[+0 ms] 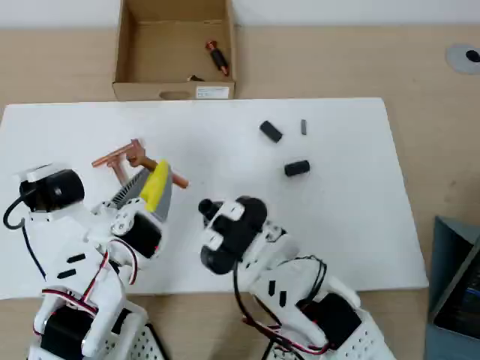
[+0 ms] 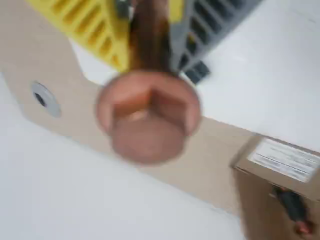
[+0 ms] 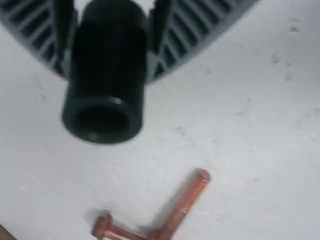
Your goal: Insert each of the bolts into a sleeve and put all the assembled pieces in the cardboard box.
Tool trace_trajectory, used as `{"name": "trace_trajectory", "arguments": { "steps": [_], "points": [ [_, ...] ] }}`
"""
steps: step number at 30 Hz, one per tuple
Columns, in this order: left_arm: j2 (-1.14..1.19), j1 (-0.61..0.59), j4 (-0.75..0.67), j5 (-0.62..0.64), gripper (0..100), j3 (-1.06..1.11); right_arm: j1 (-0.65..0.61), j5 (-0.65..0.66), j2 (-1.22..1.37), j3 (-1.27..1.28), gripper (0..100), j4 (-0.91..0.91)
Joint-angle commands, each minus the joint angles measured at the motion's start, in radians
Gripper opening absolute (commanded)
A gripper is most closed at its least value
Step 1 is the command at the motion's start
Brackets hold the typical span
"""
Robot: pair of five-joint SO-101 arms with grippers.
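**Operator:** What is the condition of the left gripper (image 2: pixel 150 57)?

**Technician:** Its yellow finger (image 2: pixel 85 25) and grey finger (image 2: pixel 210 25) are closed on a copper bolt (image 2: pixel 147 115). The shank is clamped between them, and the flanged hex head faces the wrist camera. In the high view this gripper stands over the left part of the white sheet (image 1: pixel 337 225).

**Operator:** And the right gripper (image 3: pixel 107 65)?

**Technician:** Its grey fingers (image 3: pixel 30 25) are gripping a black sleeve (image 3: pixel 105 75) across the barrel, with the open bore toward the wrist camera. The white sheet lies behind the sleeve, with copper bolts on it.

**Operator:** Which parts are on the sheet?

**Technician:** The first loose sleeve (image 1: pixel 271 131) and the second loose sleeve (image 1: pixel 297 168) lie right of centre, near each other but apart. A small dark part (image 1: pixel 304 127) lies just beside the first one (too small to identify). The loose bolts (image 1: pixel 116 159) lie crossed in a cluster just beyond the left gripper, and I cannot tell how many there are.

**Operator:** Where is the cardboard box (image 1: pixel 120 52)?

**Technician:** It stands on the wooden worktop (image 1: pixel 337 60) at the far edge of the sheet. One assembled piece (image 1: pixel 217 58), a bolt seated in a sleeve, lies inside near the right wall.
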Motion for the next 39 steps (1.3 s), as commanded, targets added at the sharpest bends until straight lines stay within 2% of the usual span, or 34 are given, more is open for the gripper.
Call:
{"name": "trace_trajectory", "arguments": {
  "steps": [1,7,15,22,28,39],
  "points": [
    [-0.01,0.049,-0.021,0.008,0,-0.071,-0.025,0.025,-0.151,-0.002,0.9,-0.046],
    [-0.01,0.063,-0.011,0.008,0,-0.086,-0.022,0.041,-0.15,-0.001,0.9,-0.043],
    [-0.008,0.124,0.172,0.006,0,-0.187,0.005,0.069,-0.151,0.027,0.9,-0.078],
    [-0.008,0.118,0.18,-0.043,0,-0.181,0.002,0.078,-0.151,0.021,0.9,-0.084],
    [-0.01,0.118,0.178,-0.037,0,-0.138,0.001,0.137,-0.151,0.005,0.9,-0.104],
    [-0.01,0.118,0.178,-0.037,0,-0.084,0.001,0.138,-0.151,0.004,0.9,-0.124]
  ]
}}
